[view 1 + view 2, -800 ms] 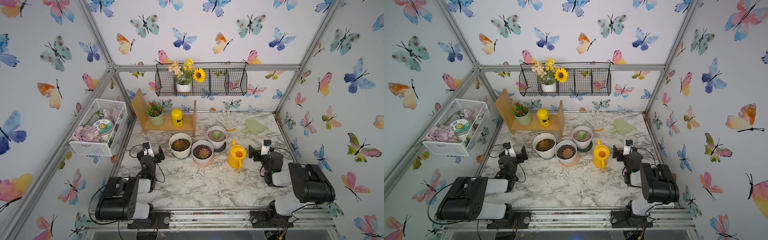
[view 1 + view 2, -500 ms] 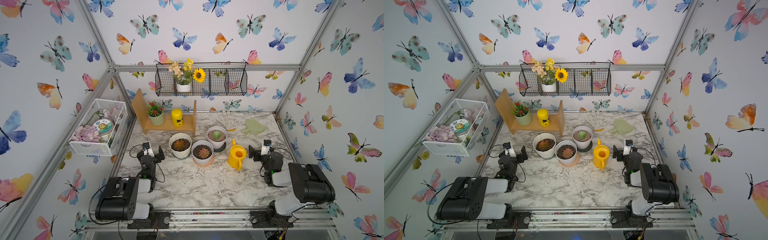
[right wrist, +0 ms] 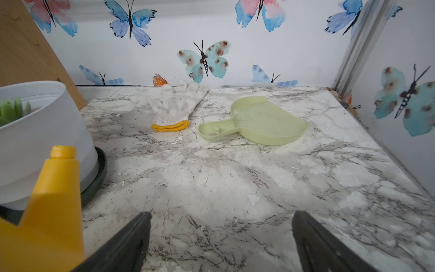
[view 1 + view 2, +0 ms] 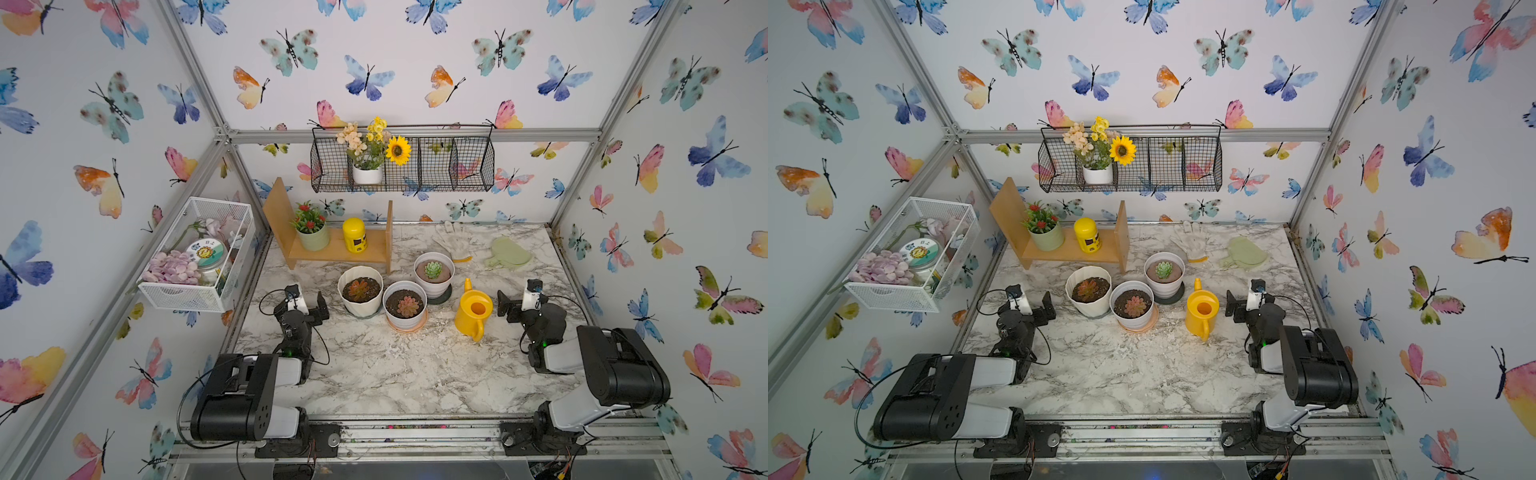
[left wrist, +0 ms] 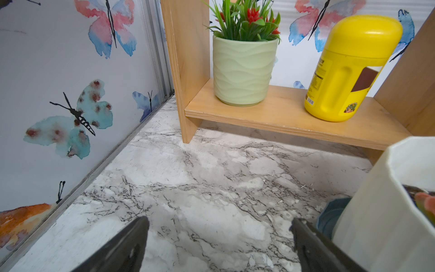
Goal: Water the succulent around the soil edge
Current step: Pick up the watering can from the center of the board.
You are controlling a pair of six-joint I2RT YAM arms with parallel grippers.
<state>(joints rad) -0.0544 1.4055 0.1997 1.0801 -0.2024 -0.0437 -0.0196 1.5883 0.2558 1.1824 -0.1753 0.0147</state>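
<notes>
The orange-red succulent (image 4: 358,289) sits in its ribbed cream pot (image 4: 360,306), left of centre on the tabletop (image 4: 395,374) just before the wooden shelf (image 4: 332,253). Its dark soil edge (image 4: 372,284) rings the rosette. The yellow watering can (image 4: 473,316) stands to the right of two other pots (handle toward the front), untouched. Beside it the right claw (image 3: 221,235) gapes empty, and the left claw (image 5: 219,237) is released too. Best to grip the handle squarely, carry the can level, then tip it slowly along the rim.
</notes>
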